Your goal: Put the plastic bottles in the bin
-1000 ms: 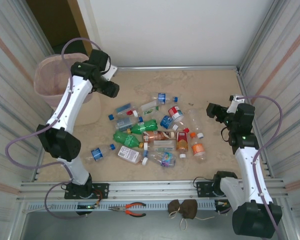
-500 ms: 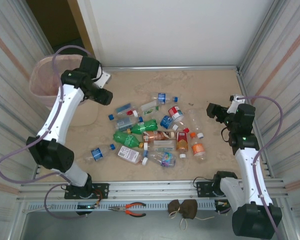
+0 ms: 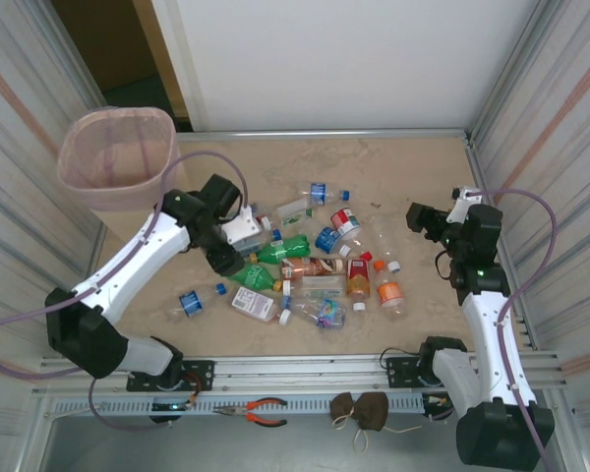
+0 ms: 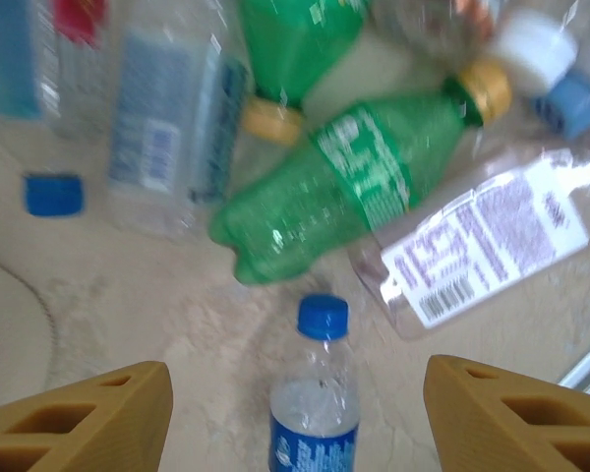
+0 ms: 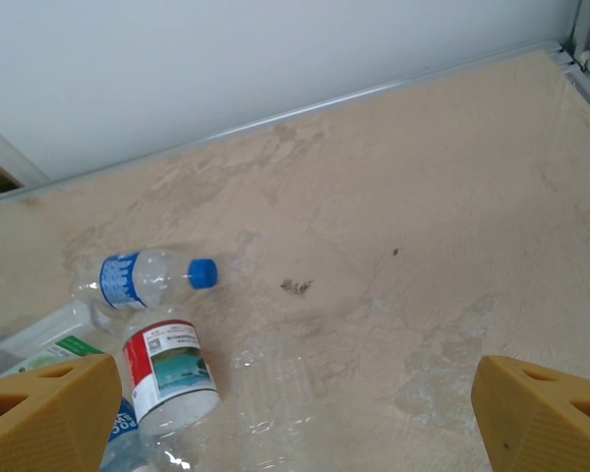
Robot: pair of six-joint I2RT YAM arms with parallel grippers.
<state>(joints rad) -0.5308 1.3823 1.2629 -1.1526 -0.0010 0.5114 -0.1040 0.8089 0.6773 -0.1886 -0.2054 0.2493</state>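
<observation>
Out at the middle of the table (image 3: 403, 167), have about fifteen plastic bottles (image 3: 285, 249) left to move to the bin (image 3: 108, 200) at ten o'clock, left gripper (image 4: 295, 372) and right gripper (image 5: 295, 366) apart, holding nothing.

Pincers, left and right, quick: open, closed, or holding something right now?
Left pincer: open, holding nothing.
Right pincer: open, holding nothing.

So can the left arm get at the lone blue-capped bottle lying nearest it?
Probably yes. The left gripper is open above that blue-capped bottle, which lies between its fingers in the wrist view, with bare table either side. The green bottle lies just past its cap, apart from it.
</observation>
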